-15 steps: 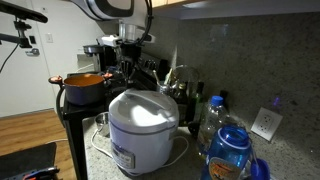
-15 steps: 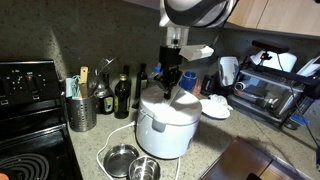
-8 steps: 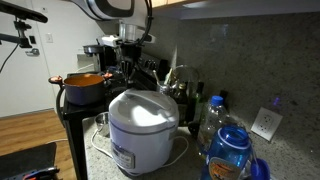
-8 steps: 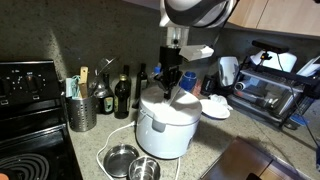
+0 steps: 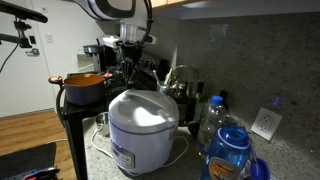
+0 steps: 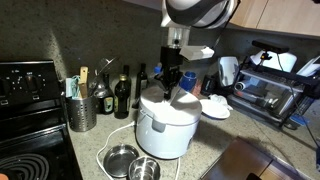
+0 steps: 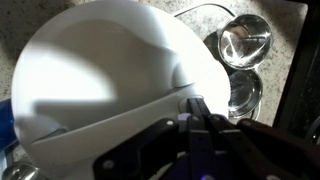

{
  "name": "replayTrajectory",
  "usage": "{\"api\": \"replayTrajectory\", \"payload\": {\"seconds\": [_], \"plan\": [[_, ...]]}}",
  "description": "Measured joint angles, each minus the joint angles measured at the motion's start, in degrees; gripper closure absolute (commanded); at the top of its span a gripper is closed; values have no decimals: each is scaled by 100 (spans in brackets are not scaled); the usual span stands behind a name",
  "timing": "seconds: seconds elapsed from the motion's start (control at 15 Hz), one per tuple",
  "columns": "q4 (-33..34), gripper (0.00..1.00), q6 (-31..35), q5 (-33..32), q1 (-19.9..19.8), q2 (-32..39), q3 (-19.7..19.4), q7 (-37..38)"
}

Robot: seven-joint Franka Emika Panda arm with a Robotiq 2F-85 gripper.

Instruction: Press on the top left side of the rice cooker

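Nothing moved since a second ago. Pincer (image 7: 200,108), pressed together, tip seemingly touching the rice cooker (image 7: 100,80) lid; the cooker stands mid-surface (image 6: 85,140), steel bowls (image 7: 243,45) beyond. Press likely underway; only lift-off left.

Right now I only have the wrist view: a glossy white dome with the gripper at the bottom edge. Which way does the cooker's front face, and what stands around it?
Observer: The large white rice cooker has its small control panel low on the front wall, on the side away from the gripper.
Operator: Anything tall nearby?
Observer: A row of dark glass bottles stands against the backsplash, next to a metal utensil holder.
Operator: Any other cookware?
Observer: A dark blue pot with orange handles sits beyond the cooker.
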Motion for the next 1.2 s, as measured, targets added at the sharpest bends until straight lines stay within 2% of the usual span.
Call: {"api": "replayTrajectory", "payload": {"seconds": [1.2], "plan": [[5, 100, 12, 48, -47, 60, -1, -114]]}}
